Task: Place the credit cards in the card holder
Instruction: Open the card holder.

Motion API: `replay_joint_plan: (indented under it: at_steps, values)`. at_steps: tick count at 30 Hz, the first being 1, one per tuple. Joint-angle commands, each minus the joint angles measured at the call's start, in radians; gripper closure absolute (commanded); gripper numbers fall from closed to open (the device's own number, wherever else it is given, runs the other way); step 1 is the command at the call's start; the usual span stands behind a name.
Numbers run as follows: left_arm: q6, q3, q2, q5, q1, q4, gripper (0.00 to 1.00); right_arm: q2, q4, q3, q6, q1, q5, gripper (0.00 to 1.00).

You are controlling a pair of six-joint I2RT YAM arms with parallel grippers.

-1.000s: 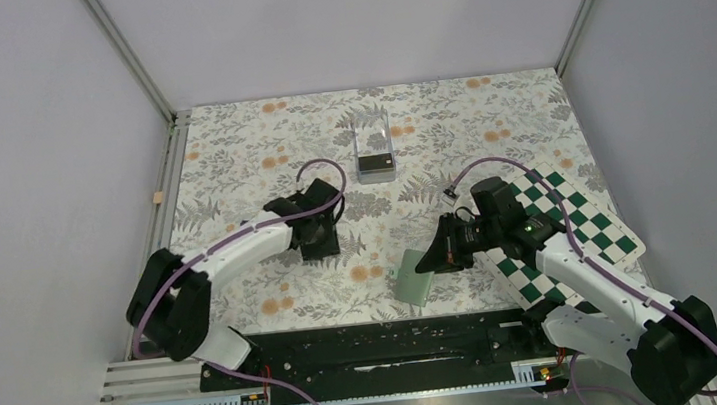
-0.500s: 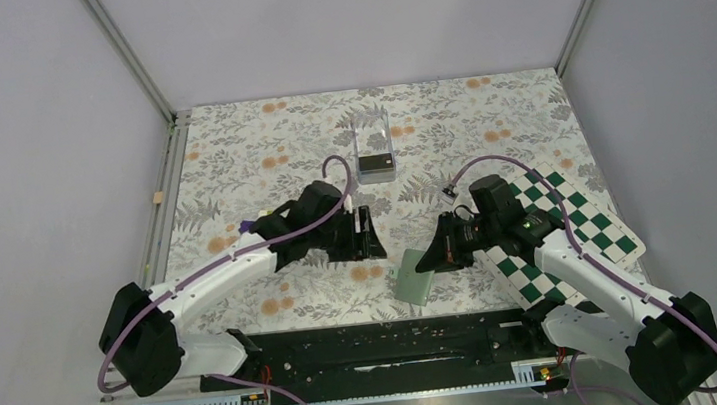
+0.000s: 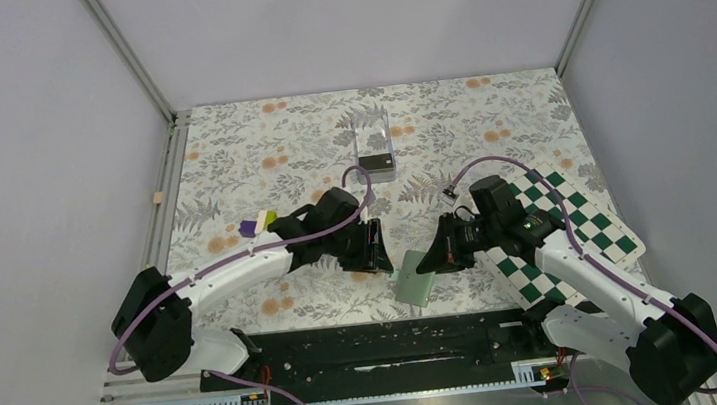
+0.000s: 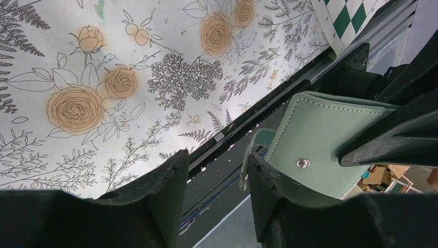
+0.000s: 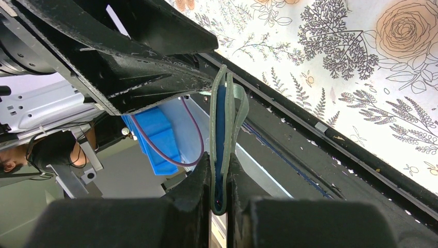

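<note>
Near the table's [image 3: 259, 153] front edge, the wallet [image 3: 410, 286] was pinched upright by the right gripper [image 3: 429, 260]; the left gripper [image 3: 382, 250] was spread open just beside it.

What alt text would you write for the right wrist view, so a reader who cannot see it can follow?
The right pincer grips a sage-green card holder, seen edge-on and upright, with blue lining showing between its leaves. The black left pincer looms close at upper left, and a floral table cover fills the right.
</note>
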Motion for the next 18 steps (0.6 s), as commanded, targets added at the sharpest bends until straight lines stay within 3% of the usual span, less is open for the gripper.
replay_joint_plan:
  at_steps: [1, 10, 12, 14, 18]
  values:
    - [0.003, 0.020, 0.020, 0.014, -0.009, 0.057, 0.55, -0.017, 0.002, 0.030, -0.007, 0.003, -0.023, 1.00]
    - [-0.006, 0.034, 0.061, 0.078, -0.022, 0.125, 0.54, -0.015, 0.001, 0.031, -0.009, 0.003, -0.026, 1.00]
    - [-0.006, 0.026, 0.061, 0.075, -0.023, 0.125, 0.62, -0.013, 0.002, 0.030, -0.009, 0.003, -0.028, 1.00]
    - [-0.008, 0.023, 0.058, 0.076, -0.023, 0.125, 0.78, -0.012, 0.002, 0.031, -0.010, 0.003, -0.028, 1.00]
    - [-0.012, 0.018, 0.051, 0.078, -0.023, 0.124, 1.00, -0.007, 0.002, 0.034, -0.010, 0.003, -0.019, 1.00]
